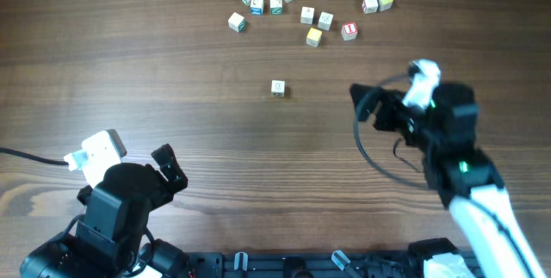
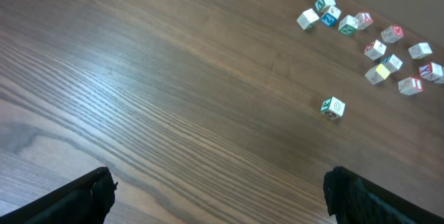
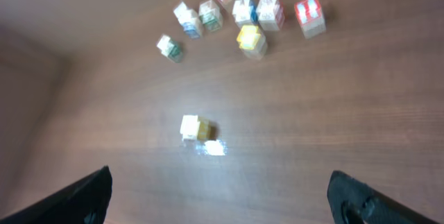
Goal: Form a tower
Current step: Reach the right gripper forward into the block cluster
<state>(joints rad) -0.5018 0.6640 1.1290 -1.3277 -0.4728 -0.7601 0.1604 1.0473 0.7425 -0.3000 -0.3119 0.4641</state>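
Observation:
No tower shows in any view. A single pale letter cube (image 1: 277,88) stands alone mid-table, also seen in the left wrist view (image 2: 333,107) and in the right wrist view (image 3: 192,127), where one side looks yellow. Several loose letter cubes (image 1: 310,9) lie scattered at the far edge (image 2: 378,40) (image 3: 244,17). My left gripper (image 2: 218,191) hangs open over bare wood, well to the left of the lone cube. My right gripper (image 3: 218,197) is open too, high above the table to the right of that cube. One of its fingers (image 1: 362,99) shows from overhead. Nothing is held.
A black cable (image 1: 372,153) loops beside the right arm, and another cable (image 1: 26,156) runs off the left edge. The wooden table (image 1: 172,71) stretches bare between the arms and the cubes. A dark rail (image 1: 284,265) lines the near edge.

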